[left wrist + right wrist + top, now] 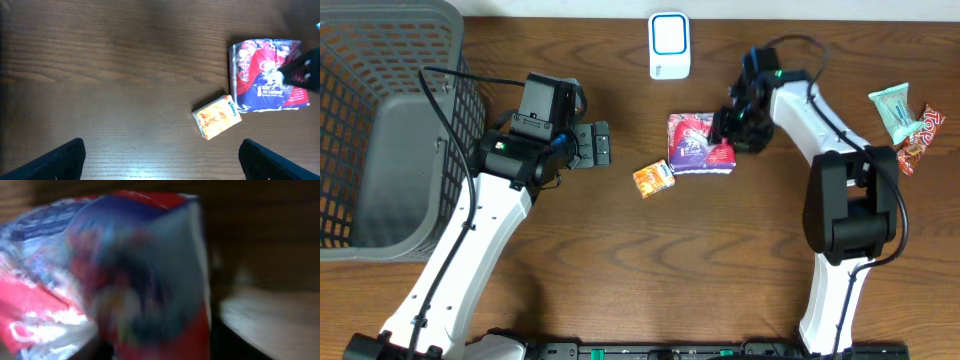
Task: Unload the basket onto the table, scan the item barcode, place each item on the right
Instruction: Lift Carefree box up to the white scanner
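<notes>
Brown wood-grain worktop (620, 270), matt finish. Grey plastic mesh basket (410, 40), far left. White scanner (669, 45) with a blue ring, back edge, centre. Red-and-blue glossy packet (692, 140), lying flat mid-worktop, in front of the scanner. Small orange pack (653, 179), just beside its near-left corner. Teal sachet (894, 110) and red wrapper (918, 140), far right, side by side. Left end effector (592, 145): jaws wide apart, holding nothing, well left of the packet. Right end effector (728, 133): at the packet's right edge; grip cannot be told, wrist view blurred.

A blurred red, blue and white packet (125, 270) fills my right wrist feed. Dark wooden counter (260, 220) shows behind it.
</notes>
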You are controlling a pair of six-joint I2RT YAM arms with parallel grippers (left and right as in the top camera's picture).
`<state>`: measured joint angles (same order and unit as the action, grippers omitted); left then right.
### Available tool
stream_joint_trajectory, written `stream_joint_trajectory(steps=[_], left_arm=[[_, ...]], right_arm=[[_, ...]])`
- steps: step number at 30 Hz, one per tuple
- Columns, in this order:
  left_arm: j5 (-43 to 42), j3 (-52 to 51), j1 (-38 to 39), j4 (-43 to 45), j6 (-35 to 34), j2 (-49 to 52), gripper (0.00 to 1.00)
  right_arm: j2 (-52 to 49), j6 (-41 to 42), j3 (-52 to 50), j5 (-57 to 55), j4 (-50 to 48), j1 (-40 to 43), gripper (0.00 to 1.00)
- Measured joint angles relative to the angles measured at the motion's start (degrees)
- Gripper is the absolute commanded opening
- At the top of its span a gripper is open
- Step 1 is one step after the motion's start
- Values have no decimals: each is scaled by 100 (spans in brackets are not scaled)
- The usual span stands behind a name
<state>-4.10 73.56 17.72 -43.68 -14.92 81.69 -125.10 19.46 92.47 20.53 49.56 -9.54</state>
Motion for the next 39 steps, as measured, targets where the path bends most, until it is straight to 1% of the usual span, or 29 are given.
stream_joint_trajectory(steps=[2, 3, 6, 9, 14, 16, 18, 24, 29, 34, 39], left_arm=[[0, 0, 0, 0, 0, 0, 98], [2, 0, 0, -2, 0, 0, 98], [0, 0, 0, -2, 0, 0, 98], [0, 0, 0, -2, 0, 0, 98], [0, 0, 2, -2, 0, 0, 98], [0, 0, 0, 0, 0, 0, 98], [0, 0, 0, -2, 0, 0, 98], [0, 0, 0, 0, 0, 0, 98], [2, 0, 2, 0, 0, 0, 98], [2, 0, 0, -2, 0, 0, 98], [0, 0, 0, 0, 0, 0, 98]], right_arm=[[4, -15, -131, 273, -203, 4, 8], [13, -7, -142, 367, -258, 11, 1], [24, 118, -90, 597, -299, -4, 1], [11, 275, 238, 807, -225, -33, 1], [-2, 634, 1447, 992, -332, -52, 1], [0, 855, 1888, 984, -599, -59, 1], [11, 1113, 2120, 868, -953, -79, 1], [-9, 2203, 2199, -142, -1805, -258, 1], [-153, 2774, 2197, -490, -2855, -404, 2], [-588, 3115, 2199, -584, -3344, -627, 1], [-1049, 3252, 2192, -485, -3427, -769, 1]])
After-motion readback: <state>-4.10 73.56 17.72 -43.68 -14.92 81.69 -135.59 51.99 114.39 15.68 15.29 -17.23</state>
